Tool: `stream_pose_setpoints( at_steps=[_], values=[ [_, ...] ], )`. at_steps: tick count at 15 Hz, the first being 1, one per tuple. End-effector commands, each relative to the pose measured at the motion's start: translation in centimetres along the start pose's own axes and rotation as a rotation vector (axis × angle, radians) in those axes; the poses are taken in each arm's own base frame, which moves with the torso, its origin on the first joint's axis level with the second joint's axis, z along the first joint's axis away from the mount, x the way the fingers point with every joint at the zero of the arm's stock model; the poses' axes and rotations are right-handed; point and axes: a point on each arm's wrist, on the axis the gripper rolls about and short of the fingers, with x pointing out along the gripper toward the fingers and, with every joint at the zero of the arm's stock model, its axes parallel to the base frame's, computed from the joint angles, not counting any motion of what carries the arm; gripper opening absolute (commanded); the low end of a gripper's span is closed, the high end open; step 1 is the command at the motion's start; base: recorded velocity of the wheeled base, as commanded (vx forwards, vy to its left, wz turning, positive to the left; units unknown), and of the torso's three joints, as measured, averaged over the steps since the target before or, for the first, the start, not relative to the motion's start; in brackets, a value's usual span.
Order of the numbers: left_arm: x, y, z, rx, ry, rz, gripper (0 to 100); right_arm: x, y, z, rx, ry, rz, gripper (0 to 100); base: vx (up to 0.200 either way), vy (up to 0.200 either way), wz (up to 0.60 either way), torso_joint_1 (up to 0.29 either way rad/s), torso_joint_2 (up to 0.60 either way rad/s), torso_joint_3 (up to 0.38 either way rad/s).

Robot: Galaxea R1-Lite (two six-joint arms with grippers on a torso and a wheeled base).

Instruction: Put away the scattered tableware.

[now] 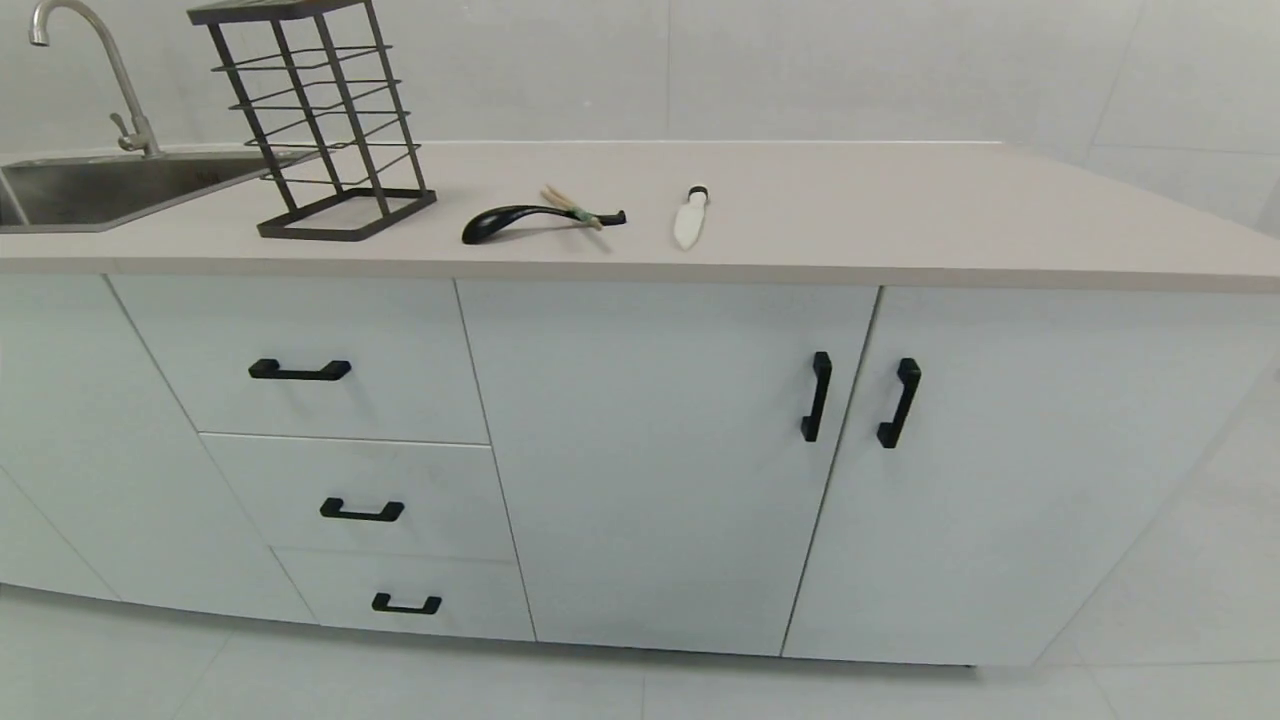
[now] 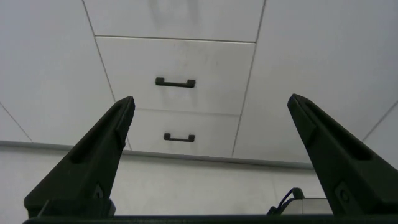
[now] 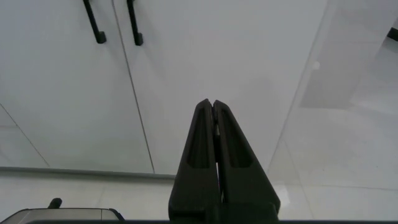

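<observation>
Low before the cabinet point(image 1: 660, 450), left end effector point(image 2: 211, 99) gapes; right end effector point(image 3: 213, 106) sits closed.

Cut off at the edges, or too small to tell

The sink point(image 1: 100, 190) runs off the left edge and the rack point(image 1: 270, 10) loses its top at the upper edge. The white utensil point(image 1: 690, 218) at centre is too small to identify.

So on the table point(image 1: 950, 210): sink point(image 1: 90, 190) far left, rack point(image 1: 275, 11) just right of it, then spoon point(image 1: 490, 224) with chopsticks point(image 1: 572, 205) across its handle, knife point(image 1: 689, 222) further right. Drawers point(image 1: 330, 340) underneath.
</observation>
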Motion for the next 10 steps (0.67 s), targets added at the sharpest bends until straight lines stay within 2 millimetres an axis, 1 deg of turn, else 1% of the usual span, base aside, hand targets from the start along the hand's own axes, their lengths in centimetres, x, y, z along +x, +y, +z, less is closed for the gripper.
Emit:
stream_pose_setpoints(
  at_steps=[1, 6, 7, 9, 10],
  values=[
    [0.0, 0.0, 0.0, 0.0, 0.0, 0.002, 100, 0.02, 0.0, 0.02, 0.0, 0.003, 0.001, 0, 0.0, 0.2, 0.6, 0.007, 0.0, -0.007],
    [0.0, 0.0, 0.02, 0.003, -0.002, 0.0, 100, 0.02, 0.0, 0.02, 0.0, 0.003, 0.001, 0, 0.0, 0.0, 0.0, 0.0, 0.0, 0.0],
    [0.0, 0.0, 0.0, 0.003, 0.0, 0.002, 100, 0.02, 0.0, 0.02, 0.002, 0.003, 0.001, 0, 0.0, 0.0, 0.6, 0.002, 0.01, 0.002],
    [0.0, 0.0, 0.0, 0.003, 0.0, 0.002, 100, 0.02, 0.0, 0.0, 0.002, 0.004, 0.001, 0, 0.0, 0.0, 0.0, 0.0, 0.0, 0.0],
    [0.0, 0.0, 0.0, 0.001, 0.0, 0.0, 100, 0.02, 0.0, 0.0, 0.002, 0.004, 0.001, 0, 0.0, 0.2, 0.0, 0.007, 0.01, 0.002]
  ],
)
